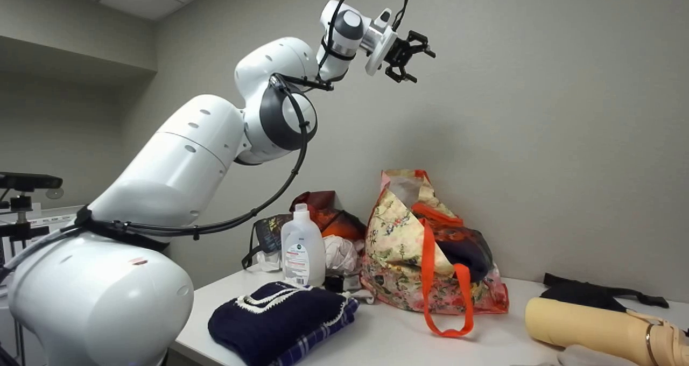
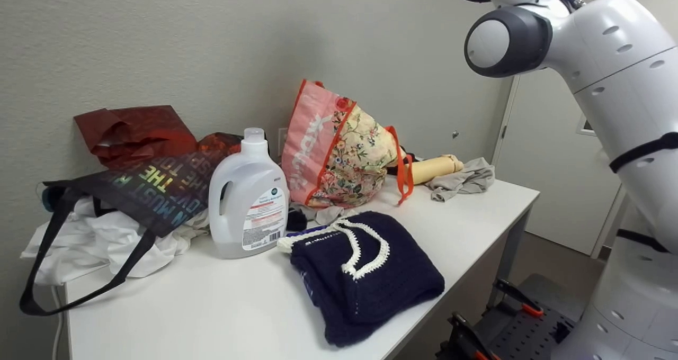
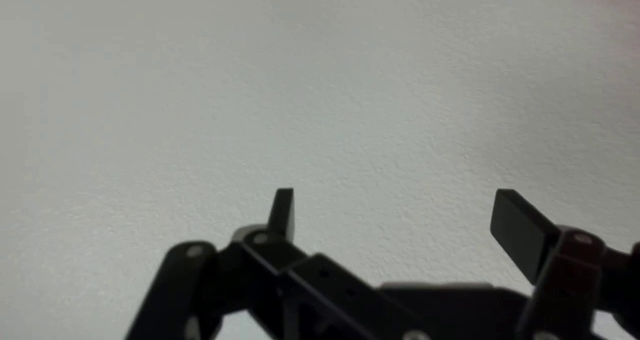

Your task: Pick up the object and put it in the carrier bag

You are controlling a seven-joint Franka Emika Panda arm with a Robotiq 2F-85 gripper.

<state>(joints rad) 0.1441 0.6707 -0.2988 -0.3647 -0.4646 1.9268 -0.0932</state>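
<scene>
High above the table, in front of the wall, my gripper (image 1: 421, 66) stands open. Its fingers are wide apart in the wrist view, with only bare wall between the fingertips (image 3: 285, 205). Below it sits the carrier bag (image 1: 398, 237), cream with floral print and orange-red handles, leaning on the table in both exterior views. The object, a dark navy garment with rust-red parts (image 1: 468, 253), lies bunched in the bag's mouth. How deep it reaches inside cannot be seen. From the far side, the bag (image 2: 360, 159) hides the garment. The gripper touches neither.
On the white table (image 2: 175, 307) are a folded navy cloth with white trim (image 2: 392, 275) and a detergent bottle (image 2: 254, 201). A dark printed bag (image 2: 175, 185) lies on white cloth. A tan cylinder (image 1: 586, 328) and a black cloth (image 1: 581, 294) lie beyond the carrier bag.
</scene>
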